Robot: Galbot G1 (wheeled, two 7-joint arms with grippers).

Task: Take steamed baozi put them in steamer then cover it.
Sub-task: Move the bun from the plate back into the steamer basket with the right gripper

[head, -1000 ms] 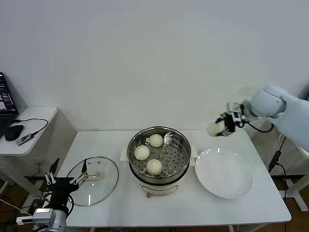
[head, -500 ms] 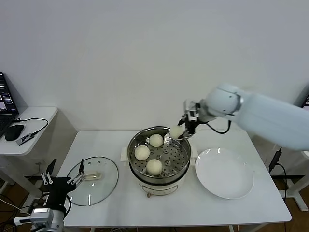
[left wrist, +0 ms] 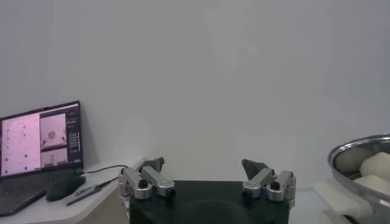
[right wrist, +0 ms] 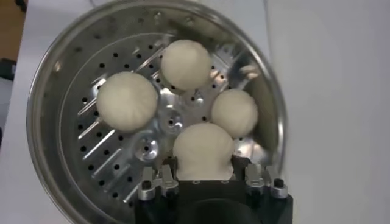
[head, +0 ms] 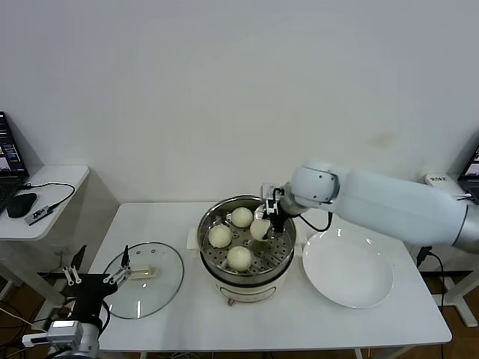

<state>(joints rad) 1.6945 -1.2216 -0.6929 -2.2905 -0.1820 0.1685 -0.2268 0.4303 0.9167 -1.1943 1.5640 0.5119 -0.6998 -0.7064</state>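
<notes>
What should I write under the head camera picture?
Right gripper lowers the fourth baozi into the steamer.

Steamer [head: 278,250]: round shiny steel basket, perforated floor, on white pot base, uncovered. Three baozi [head: 239,258] resting on floor: near one, one on left [head: 220,236], one at back [head: 241,217]. Fourth baozi [head: 260,229] cream-white, smooth, inside basket on right, clamped in right gripper [right wrist: 203,178]. Cover [head: 144,280]: clear glass lid, metal rim, cream bar handle up, flat on bench [head: 187,318] left of steamer.
</notes>
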